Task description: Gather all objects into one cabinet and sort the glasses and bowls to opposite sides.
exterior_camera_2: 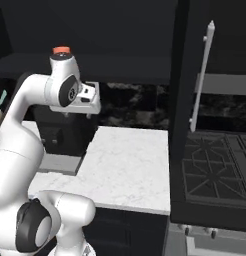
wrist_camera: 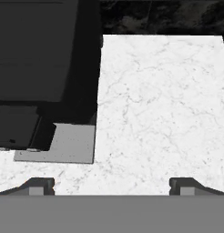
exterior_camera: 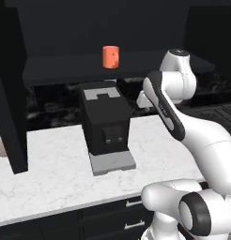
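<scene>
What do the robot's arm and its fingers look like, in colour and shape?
The arm is made of smooth, rounded white segments with dark grey to black bands at the joints and a dark strip along one link. No cables are visible on it. In the hand view the fingers are two small dark tips, each with a lighter grey square patch.

A cup (exterior_camera: 110, 56) is being carried upright by the shelf (exterior_camera: 65, 69) of the cabinet (exterior_camera: 11, 93), above and behind a coffee machine (exterior_camera: 105, 122). The coffee machine is being supported by the tabletop (exterior_camera: 56, 168), toward its rear, with drawers (exterior_camera: 129, 215) being set below the front edge. To the right of the tabletop, a stove (exterior_camera_2: 215, 170) is being partly hidden by the cabinet door (exterior_camera_2: 182, 100), which is being held open beside its handle (exterior_camera_2: 202, 75). The pincer (wrist_camera: 111, 185) is being held above the tabletop, right of the machine.
</scene>
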